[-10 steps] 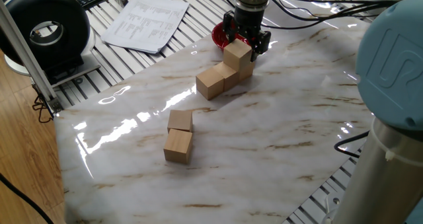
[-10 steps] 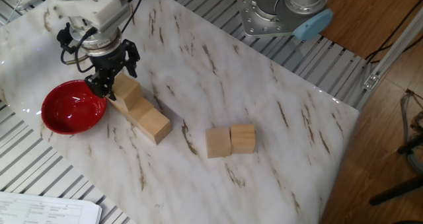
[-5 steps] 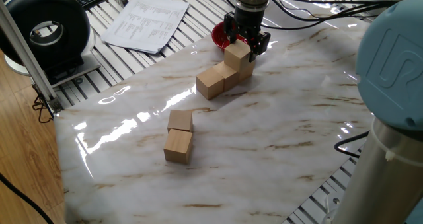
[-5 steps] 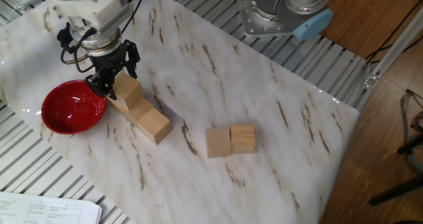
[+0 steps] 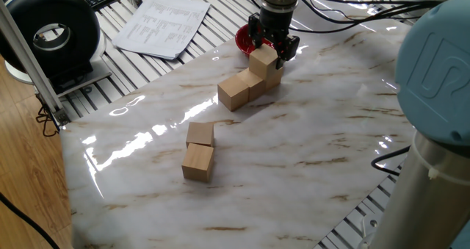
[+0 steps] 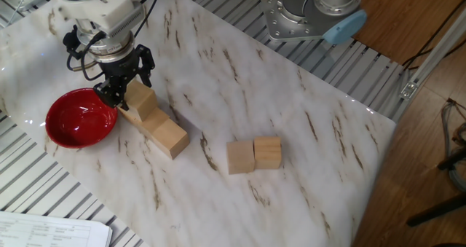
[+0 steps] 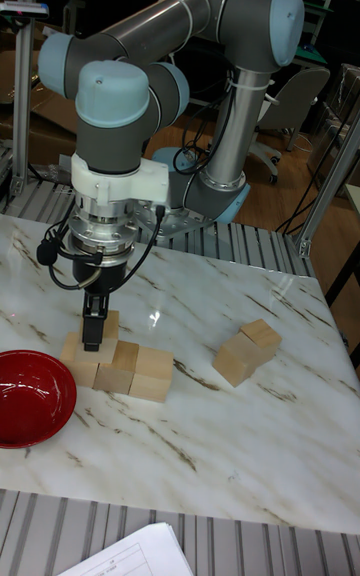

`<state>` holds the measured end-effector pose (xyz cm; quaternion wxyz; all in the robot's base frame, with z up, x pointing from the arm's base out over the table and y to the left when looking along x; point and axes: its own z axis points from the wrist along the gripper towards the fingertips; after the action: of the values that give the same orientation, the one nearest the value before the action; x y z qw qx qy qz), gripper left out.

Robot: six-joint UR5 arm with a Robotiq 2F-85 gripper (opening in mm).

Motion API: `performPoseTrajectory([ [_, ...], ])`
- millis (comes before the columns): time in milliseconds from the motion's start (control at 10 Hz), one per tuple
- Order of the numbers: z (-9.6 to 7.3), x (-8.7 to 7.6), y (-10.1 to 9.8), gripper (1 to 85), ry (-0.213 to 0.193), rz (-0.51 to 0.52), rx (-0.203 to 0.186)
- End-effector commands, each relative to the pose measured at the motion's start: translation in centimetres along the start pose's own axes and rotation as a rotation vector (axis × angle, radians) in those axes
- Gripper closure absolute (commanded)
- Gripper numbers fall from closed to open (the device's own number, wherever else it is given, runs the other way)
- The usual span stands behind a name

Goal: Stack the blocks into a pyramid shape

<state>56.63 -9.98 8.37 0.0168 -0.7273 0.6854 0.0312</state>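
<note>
gripper (image 6: 122, 92) pinching top block (image 5: 262, 60) on base row (image 5: 246, 86), second layer placing; next, let go, fetch spare pair (image 6: 253, 155).

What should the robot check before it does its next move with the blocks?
1. Bottom row of three blocks side by side and touching: ok.
2. Upper block sits on the row, at the end nearest the red bowl: ok.
3. Pincer around the upper block: ok, but whether it is squeezing or has let go: cannot tell.
4. Upper block sits over the seam between two lower blocks: cannot tell.
5. Two spare blocks on the table, touching each other, nothing in the way: ok.
6. Pyramid finished: not ok, only one block is up.
</note>
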Motion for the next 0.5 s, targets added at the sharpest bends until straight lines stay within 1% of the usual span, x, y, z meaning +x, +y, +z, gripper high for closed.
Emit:
performPoseTrajectory([
  [0, -0.11, -0.33, -0.20, 15.3, -0.010, 0.010, 0.005],
  [300, -0.09, -0.32, -0.16, 15.7, -0.009, 0.015, 0.003],
  [400, -0.09, -0.33, -0.04, 18.0, -0.009, 0.019, -0.001],
])
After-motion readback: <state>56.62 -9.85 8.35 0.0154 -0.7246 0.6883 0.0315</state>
